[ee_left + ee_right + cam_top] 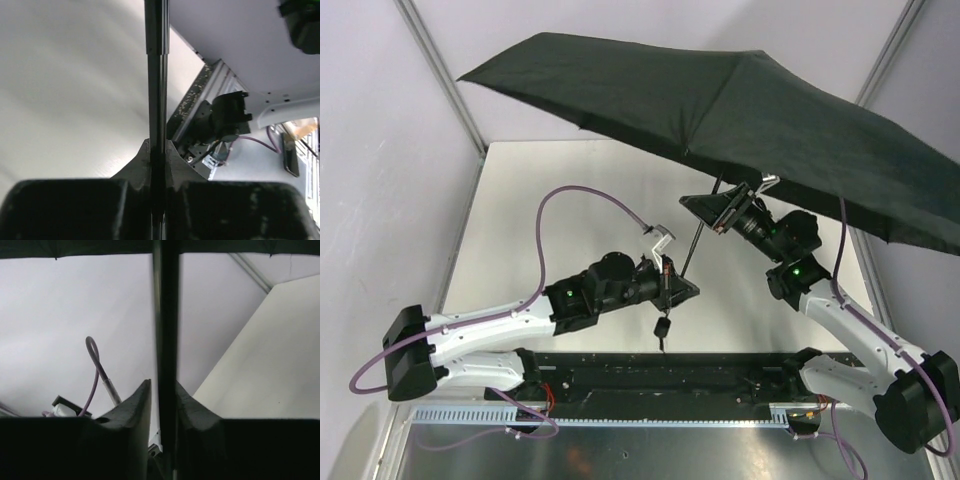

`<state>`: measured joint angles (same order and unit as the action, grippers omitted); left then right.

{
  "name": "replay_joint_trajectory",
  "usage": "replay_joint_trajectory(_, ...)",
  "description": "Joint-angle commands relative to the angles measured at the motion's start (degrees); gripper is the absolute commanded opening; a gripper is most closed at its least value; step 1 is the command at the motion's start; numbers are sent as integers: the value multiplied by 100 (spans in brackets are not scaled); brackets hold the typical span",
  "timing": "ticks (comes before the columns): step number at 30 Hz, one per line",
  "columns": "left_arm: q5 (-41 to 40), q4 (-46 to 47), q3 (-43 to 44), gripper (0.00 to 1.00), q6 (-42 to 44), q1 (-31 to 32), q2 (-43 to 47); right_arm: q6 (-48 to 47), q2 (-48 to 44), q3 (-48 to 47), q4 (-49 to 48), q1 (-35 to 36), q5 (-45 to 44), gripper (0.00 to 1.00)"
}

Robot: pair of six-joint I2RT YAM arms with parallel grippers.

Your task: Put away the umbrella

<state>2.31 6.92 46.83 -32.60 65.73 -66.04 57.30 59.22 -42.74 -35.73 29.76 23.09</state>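
Observation:
The black umbrella (720, 110) is open, its canopy spread wide above the table and tilted down to the right. Its thin shaft (695, 235) slants down-left from the canopy. My left gripper (670, 285) is shut on the lower end of the shaft, and the wrist loop (663, 328) dangles below it. In the left wrist view the shaft (156, 75) runs straight up from between the left gripper's (158, 150) pressed jaws. My right gripper (725, 205) is opening around the shaft just under the canopy. The right wrist view shows the shaft (167, 315) between the right gripper's (164, 390) fingers, with the canopy edge (75, 247) above.
The pale table (570, 200) lies below, bounded by grey walls and slanted metal frame posts (440, 70). A black rail (660, 370) with the arm bases runs along the near edge. Purple cables (590, 195) loop above the left arm.

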Motion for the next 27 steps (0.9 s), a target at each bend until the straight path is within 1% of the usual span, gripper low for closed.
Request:
replay_joint_trajectory(1, -691, -105, 231, 1, 299, 41, 103, -199, -318, -294, 488, -10, -712, 36)
replay_joint_trajectory(3, -886, -149, 233, 0, 305, 121, 149, -221, -291, -366, 613, -33, -947, 51)
replay_joint_trajectory(4, -971, -153, 223, 0, 301, 153, 191, -202, -277, -384, 603, -50, -1088, 57)
replay_joint_trajectory(5, -1054, -154, 200, 0, 282, 178, 233, -140, -252, -406, 594, -85, -1290, 62)
replay_joint_trajectory(7, -1225, -155, 161, 0, 208, 208, 309, 154, -183, -486, 677, -245, -1613, 67)
replay_joint_trajectory(10, -1371, -156, 136, 0, 101, 219, 366, 708, -26, -557, 510, -510, -1874, 70)
replay_joint_trajectory(13, -1320, -156, 146, 0, -23, 222, 376, 850, 127, -574, 193, -571, -2300, 73)
replay_joint_trajectory(17, -1153, -59, 70, 0, -299, 221, 429, 1092, 195, -575, 135, -652, -3006, 73)
replay_joint_trajectory(19, -1044, 71, -10, 0, -416, 221, 490, 1236, 248, -577, -12, -690, -3224, 72)
replay_joint_trajectory(22, -833, 297, -124, 0, -560, 220, 581, 1490, 396, -577, -374, -803, -3395, 70)
replay_joint_trajectory(24, -671, 425, -170, 0, -675, 225, 614, 1817, 524, -577, -532, -941, -3380, 70)
replay_joint_trajectory(27, -436, 642, -233, 0, -872, 221, 601, 2031, 713, -584, -977, -1092, -3315, 69)
